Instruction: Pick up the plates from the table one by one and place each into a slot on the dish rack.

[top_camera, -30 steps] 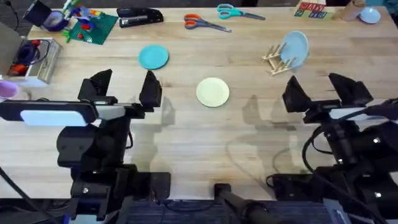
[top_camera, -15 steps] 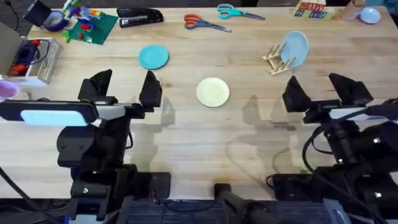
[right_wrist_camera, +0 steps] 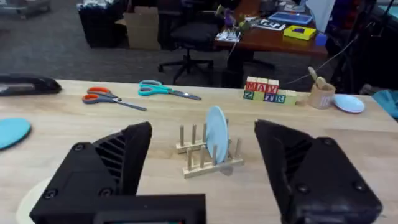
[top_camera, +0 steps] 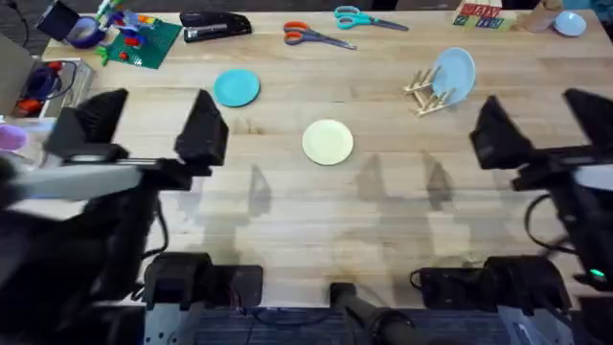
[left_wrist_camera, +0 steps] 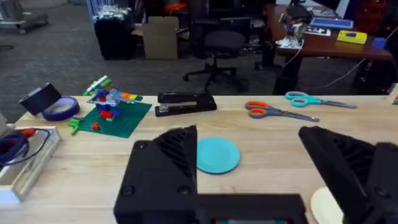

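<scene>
A teal plate (top_camera: 236, 87) lies flat on the table (top_camera: 316, 211) at the back left; it also shows in the left wrist view as the teal plate (left_wrist_camera: 217, 154). A pale yellow plate (top_camera: 328, 141) lies flat near the middle, its edge visible as the yellow plate (left_wrist_camera: 324, 205). The dish rack (top_camera: 429, 94) stands at the back right with a light sky-blue plate (top_camera: 455, 75) on edge in a slot; the rack (right_wrist_camera: 205, 155) faces the right wrist. My left gripper (top_camera: 148, 129) hovers open, left of the plates. My right gripper (top_camera: 546, 120) is open, right of the rack.
Along the far edge lie a black stapler (top_camera: 215, 26), orange scissors (top_camera: 316, 36), teal scissors (top_camera: 366, 18), a toy-brick build on a green plate (top_camera: 139, 38) and letter blocks (top_camera: 479, 14). A wooden box (top_camera: 53, 91) sits at the far left.
Both arms have risen toward the camera and spread outward: the left gripper moved left and back, the right gripper right and back. The plates and rack have not moved.
</scene>
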Action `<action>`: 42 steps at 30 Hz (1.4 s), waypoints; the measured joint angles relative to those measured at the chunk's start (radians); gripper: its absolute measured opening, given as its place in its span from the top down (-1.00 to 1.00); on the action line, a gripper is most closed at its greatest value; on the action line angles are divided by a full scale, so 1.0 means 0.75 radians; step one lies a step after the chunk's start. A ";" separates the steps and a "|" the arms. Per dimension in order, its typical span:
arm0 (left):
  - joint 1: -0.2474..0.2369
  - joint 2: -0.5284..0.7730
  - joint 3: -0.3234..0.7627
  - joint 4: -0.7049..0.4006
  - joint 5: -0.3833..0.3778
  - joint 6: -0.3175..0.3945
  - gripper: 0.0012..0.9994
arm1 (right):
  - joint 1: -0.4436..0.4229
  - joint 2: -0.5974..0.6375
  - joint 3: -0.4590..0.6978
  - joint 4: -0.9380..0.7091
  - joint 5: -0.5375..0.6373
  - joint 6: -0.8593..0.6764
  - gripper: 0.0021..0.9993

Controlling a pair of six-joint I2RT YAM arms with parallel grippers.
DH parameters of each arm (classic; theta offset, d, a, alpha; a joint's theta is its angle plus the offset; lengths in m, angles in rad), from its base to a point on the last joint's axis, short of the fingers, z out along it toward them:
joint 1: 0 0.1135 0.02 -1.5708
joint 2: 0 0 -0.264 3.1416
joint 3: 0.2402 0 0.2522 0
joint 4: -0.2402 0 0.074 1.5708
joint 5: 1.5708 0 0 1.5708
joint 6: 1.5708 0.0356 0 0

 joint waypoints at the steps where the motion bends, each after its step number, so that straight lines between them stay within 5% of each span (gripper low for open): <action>1: 0.000 0.014 0.052 -0.046 0.000 -0.005 -0.99 | 0.000 0.000 0.042 -0.037 0.001 0.000 -0.99; 12: 0.000 0.350 0.516 -0.406 0.031 -0.022 -0.99 | 0.000 0.169 0.406 -0.400 0.011 0.000 -0.99; 33: 0.000 1.255 1.425 -1.185 0.113 -0.023 -0.99 | 0.000 1.180 1.339 -1.081 0.011 0.000 -0.99; 42: 0.000 1.498 1.569 -1.350 0.133 -0.023 -0.99 | 0.000 1.483 1.469 -1.264 0.011 0.000 -0.99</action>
